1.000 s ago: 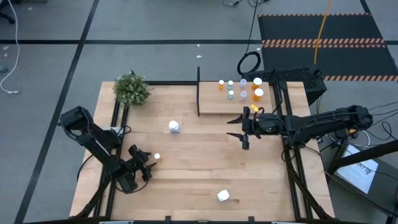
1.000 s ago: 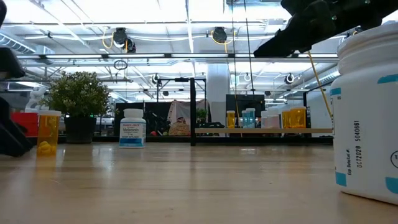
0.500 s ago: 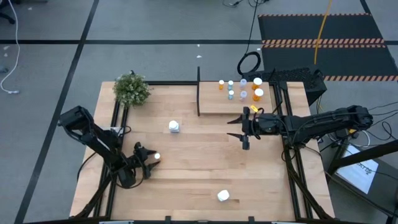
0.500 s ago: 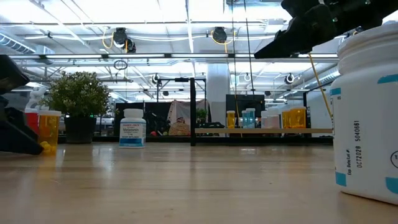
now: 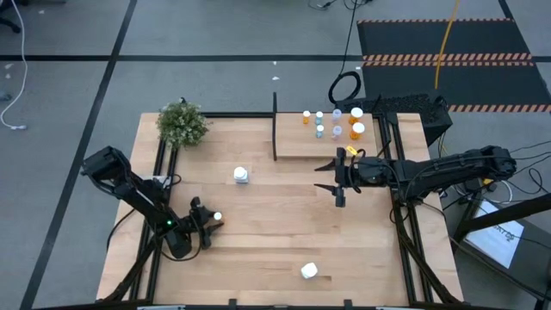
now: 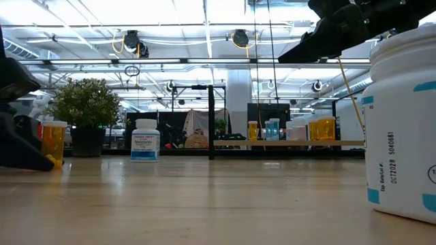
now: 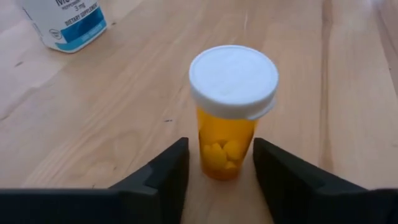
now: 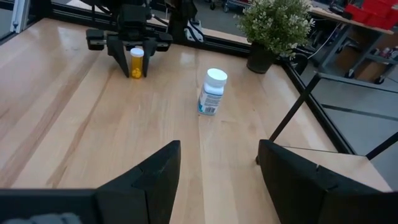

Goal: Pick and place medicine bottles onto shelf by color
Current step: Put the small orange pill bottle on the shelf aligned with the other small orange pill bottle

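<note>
The left hand (image 7: 217, 165) is sitting low on the tabletop (image 5: 275, 232), its two dark fingers (image 7: 165, 171) standing on either side of an upright orange bottle (image 7: 231, 112) with a white cap. The fingers are flanking the base of the bottle with a thin gap showing on each side, so the hand is open around it and is not gripping it. In the high view the same bottle (image 5: 217, 217) is showing as a white dot at the tip of the left hand (image 5: 207, 222).

Just beyond this hand, a white bottle with a blue label (image 5: 241, 176) is standing upright and alone on the tabletop. Another large white bottle (image 5: 309, 271) is standing well apart from both hands, near the front edge of the tabletop; in the low view it is filling the right side (image 6: 402, 129).

The right hand (image 5: 331, 179) is hanging in the air above the tabletop, its fingers spread wide apart and holding nothing.

Just behind the right hand, the shelf (image 5: 331, 146) is carrying a cluster of small bottles (image 5: 336, 123), orange ones and pale blue ones, at its far edge. A green plant (image 5: 182, 125) is standing at the far corner of the tabletop, beyond the left hand.
</note>
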Available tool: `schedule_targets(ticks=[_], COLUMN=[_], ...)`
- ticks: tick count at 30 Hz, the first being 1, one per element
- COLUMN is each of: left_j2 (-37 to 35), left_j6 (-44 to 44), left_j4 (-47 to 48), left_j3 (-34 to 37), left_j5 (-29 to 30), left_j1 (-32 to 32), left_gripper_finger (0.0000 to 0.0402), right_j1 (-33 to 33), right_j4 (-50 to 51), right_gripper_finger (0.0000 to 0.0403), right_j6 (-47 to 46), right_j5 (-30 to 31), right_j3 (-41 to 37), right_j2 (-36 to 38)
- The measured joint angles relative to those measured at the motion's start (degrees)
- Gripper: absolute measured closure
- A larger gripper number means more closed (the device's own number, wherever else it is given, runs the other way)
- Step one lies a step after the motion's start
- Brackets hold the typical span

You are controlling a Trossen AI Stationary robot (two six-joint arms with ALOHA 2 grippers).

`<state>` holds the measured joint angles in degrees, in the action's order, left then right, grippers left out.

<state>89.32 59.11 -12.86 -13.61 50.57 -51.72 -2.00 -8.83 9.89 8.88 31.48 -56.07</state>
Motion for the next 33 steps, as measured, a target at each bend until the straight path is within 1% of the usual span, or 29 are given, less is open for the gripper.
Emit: schedule_targets(ticks=[4,8,14,19,25,33], left_j2=[0.0,0.0,0.02,0.02,0.11,0.11], left_j6=[-0.08,-0.19,-0.34,-1.11,-8.0,-18.38], left_j4=[0.07,-0.02,0.02,0.08,-0.52,-0.74], left_j3=[0.0,0.0,0.0,-0.18,-2.08,-6.19], left_j5=[-0.02,0.0,0.42,0.5,-0.8,-5.01], left_j1=[0.0,-0.02,-0.04,0.12,3.4,10.1], left_gripper_finger=[0.0251,0.0268,0.0281,0.0289,0.0289,0.0289], right_j1=[0.0,0.0,0.0,0.0,0.0,0.0], right_j4=[-0.01,-0.01,-0.12,-2.71,-12.38,-28.86], right_gripper_finger=[0.0191,0.0191,0.0191,0.0191,0.0191,0.0191], right_j6=[-0.16,-0.49,-1.69,-2.78,-6.63,-11.93], right_j5=[0.02,0.02,0.04,0.09,0.46,0.5], right_j3=[0.0,0.0,0.0,0.0,0.0,0.0], right_j2=[0.0,0.0,0.0,-0.05,-3.95,-16.0])
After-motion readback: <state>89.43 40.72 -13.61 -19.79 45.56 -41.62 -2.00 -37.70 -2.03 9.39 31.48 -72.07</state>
